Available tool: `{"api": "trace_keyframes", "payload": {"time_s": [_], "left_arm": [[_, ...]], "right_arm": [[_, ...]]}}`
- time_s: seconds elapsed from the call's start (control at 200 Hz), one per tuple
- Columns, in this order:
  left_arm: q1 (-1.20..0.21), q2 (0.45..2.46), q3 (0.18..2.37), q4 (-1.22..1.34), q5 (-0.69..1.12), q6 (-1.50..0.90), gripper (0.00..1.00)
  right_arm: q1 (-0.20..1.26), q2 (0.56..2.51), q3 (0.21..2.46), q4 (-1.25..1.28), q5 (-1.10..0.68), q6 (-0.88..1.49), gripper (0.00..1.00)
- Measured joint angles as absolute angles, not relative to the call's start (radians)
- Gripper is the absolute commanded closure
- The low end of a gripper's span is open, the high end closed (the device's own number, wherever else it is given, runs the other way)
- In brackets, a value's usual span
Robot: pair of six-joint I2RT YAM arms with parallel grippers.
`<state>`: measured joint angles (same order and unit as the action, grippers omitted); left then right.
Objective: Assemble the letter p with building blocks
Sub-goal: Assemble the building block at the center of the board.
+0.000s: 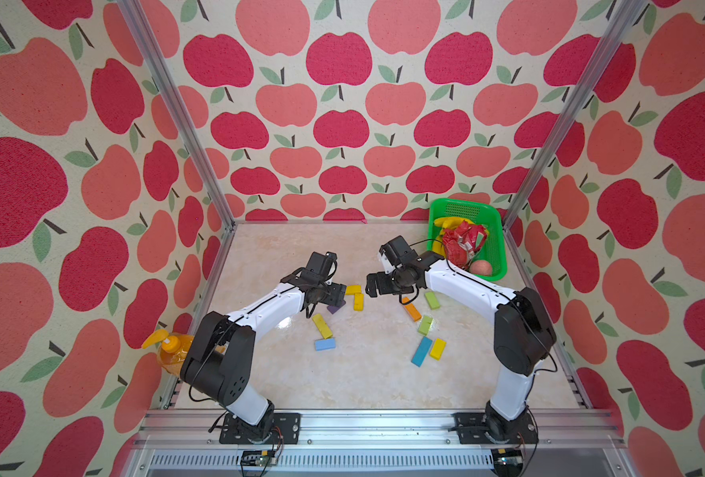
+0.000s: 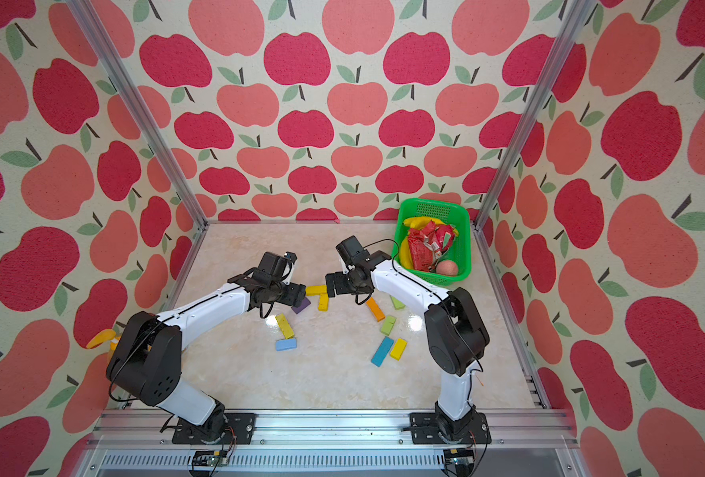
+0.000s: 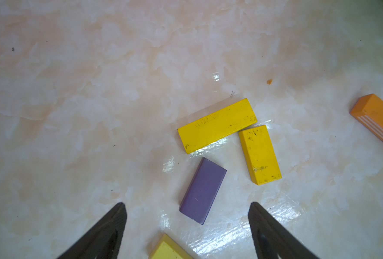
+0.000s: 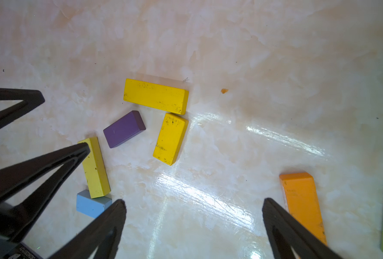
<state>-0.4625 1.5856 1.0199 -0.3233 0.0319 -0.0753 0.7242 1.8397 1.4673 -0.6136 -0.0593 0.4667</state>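
Note:
Building blocks lie scattered on the marble table. A long yellow block [image 3: 217,125] and a short yellow one [image 3: 259,154] butt into an L, seen in a top view [image 1: 352,289]. A purple block [image 3: 202,190] lies just below them, its near end between the tips of my open left gripper [image 3: 187,204], touching neither. My right gripper [image 4: 193,201] hangs open over bare table, with an orange block [image 4: 302,201] beside one finger. A pale yellow block [image 1: 322,325] and a light blue one [image 1: 325,344] lie nearer the front. No letter p is in view.
Two light green blocks [image 1: 432,300] [image 1: 425,325], a blue block [image 1: 421,351] and a yellow one [image 1: 438,348] lie under the right arm. A green basket [image 1: 495,231] with bananas, a red packet and an apple stands back right. An orange bottle [image 1: 169,349] stands at the left edge.

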Motion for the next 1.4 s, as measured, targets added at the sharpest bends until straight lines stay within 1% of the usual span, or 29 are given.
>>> {"api": "trace_keyframes", "payload": {"time_s": [0.135, 0.625, 0.96, 1.125, 1.215, 1.401], "left_arm": [[-0.463, 1.594, 0.994, -0.332, 0.055, -0.06, 0.14], [-0.482, 1.73, 0.99, -0.333, 0.061, -0.058, 0.14], [-0.491, 1.747, 0.99, -0.334, 0.036, -0.088, 0.15], [-0.491, 1.783, 1.027, -0.334, 0.007, -0.107, 0.2], [-0.49, 1.803, 1.051, -0.335, -0.012, -0.115, 0.27], [-0.489, 1.81, 1.06, -0.339, -0.03, -0.147, 0.37]], "right_arm": [[0.712, 1.827, 1.437, -0.604, -0.071, 0.471, 0.02], [0.665, 1.827, 1.366, -0.556, -0.115, 0.474, 0.02], [0.648, 1.827, 1.34, -0.547, -0.126, 0.474, 0.02], [0.645, 1.825, 1.331, -0.543, -0.126, 0.474, 0.02], [0.645, 1.825, 1.331, -0.543, -0.127, 0.474, 0.02], [0.645, 1.825, 1.331, -0.543, -0.133, 0.474, 0.02]]}}
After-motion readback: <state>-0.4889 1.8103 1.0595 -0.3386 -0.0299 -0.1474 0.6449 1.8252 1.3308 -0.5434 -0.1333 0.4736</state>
